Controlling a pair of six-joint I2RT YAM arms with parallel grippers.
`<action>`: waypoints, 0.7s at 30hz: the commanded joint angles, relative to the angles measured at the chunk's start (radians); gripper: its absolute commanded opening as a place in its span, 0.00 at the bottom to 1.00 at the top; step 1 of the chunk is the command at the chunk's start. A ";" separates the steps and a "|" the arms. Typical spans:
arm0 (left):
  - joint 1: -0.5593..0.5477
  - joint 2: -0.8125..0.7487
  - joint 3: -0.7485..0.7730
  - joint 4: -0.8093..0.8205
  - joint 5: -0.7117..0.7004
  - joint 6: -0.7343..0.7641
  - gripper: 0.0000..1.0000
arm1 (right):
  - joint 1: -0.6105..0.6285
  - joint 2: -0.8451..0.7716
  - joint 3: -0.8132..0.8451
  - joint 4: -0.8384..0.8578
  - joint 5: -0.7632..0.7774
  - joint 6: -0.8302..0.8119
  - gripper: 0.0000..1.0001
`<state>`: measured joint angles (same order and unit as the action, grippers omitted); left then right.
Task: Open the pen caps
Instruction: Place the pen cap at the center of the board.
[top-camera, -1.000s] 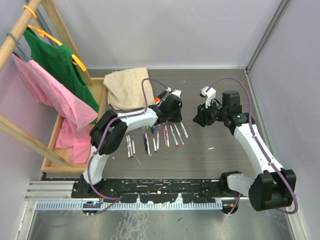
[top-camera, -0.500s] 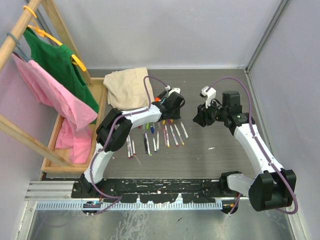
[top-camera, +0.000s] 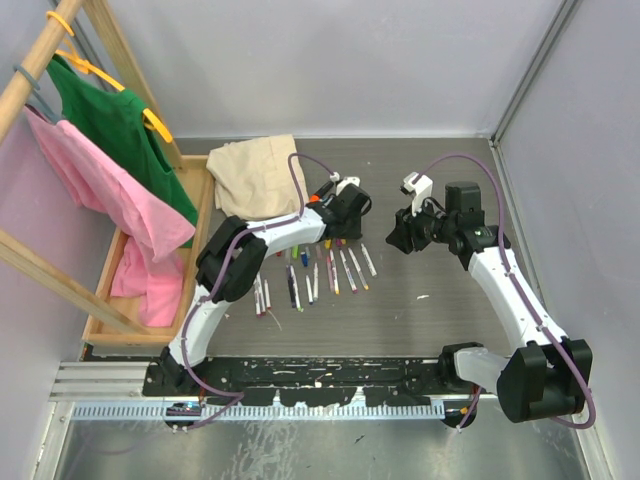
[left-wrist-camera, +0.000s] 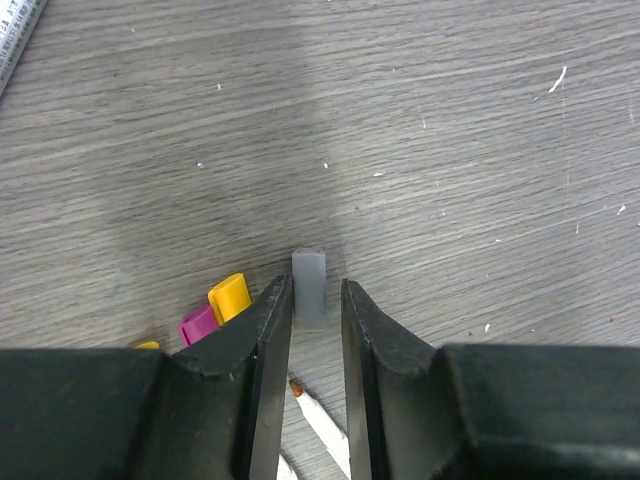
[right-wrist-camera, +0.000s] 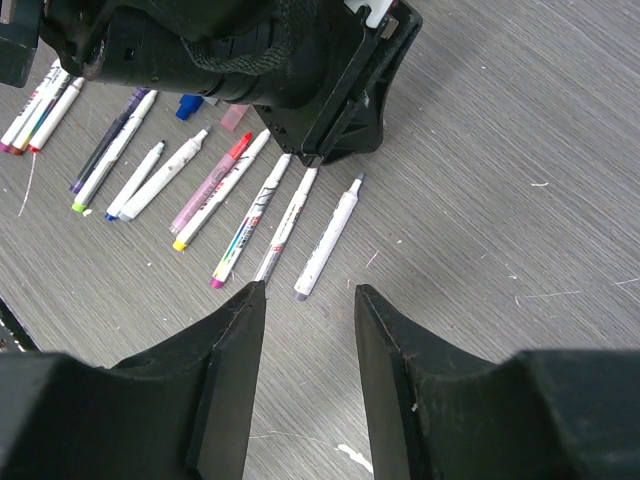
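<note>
In the left wrist view my left gripper (left-wrist-camera: 315, 283) hangs low over the table, open by a narrow gap. A grey cap (left-wrist-camera: 309, 288) lies on the table between its fingertips, against the left finger and free of the right. A yellow cap (left-wrist-camera: 230, 297) and a magenta cap (left-wrist-camera: 198, 325) lie just to the left. A bare pen tip (left-wrist-camera: 294, 386) shows under the jaws. From above, the left gripper (top-camera: 343, 228) sits at the far end of the row of white pens (top-camera: 310, 280). My right gripper (top-camera: 395, 238) hovers open and empty; a grey-tipped pen (right-wrist-camera: 328, 240) lies just ahead of it.
A folded beige cloth (top-camera: 255, 178) lies at the back, with a thick black marker with an orange cap (top-camera: 322, 193) beside it. A wooden rack (top-camera: 110, 200) with green and pink shirts fills the left. The left arm (right-wrist-camera: 250, 60) looms close ahead of the right gripper.
The left gripper's jaws have parted, letting go of the grey cap, and its arm has shifted slightly. The right arm has not moved.
</note>
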<state>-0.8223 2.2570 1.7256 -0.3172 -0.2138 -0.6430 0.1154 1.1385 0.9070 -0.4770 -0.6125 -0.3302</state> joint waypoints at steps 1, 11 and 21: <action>0.010 -0.013 0.047 0.005 -0.007 -0.005 0.28 | -0.005 -0.034 0.024 0.036 -0.021 0.006 0.47; 0.013 -0.117 -0.021 0.061 0.028 0.026 0.31 | -0.008 -0.035 0.023 0.035 -0.024 0.005 0.48; 0.054 -0.334 -0.274 0.262 0.059 0.150 0.44 | -0.011 -0.041 0.022 0.036 -0.033 0.004 0.48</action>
<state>-0.8001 2.0575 1.5269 -0.2073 -0.1772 -0.5812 0.1112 1.1320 0.9070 -0.4770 -0.6197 -0.3305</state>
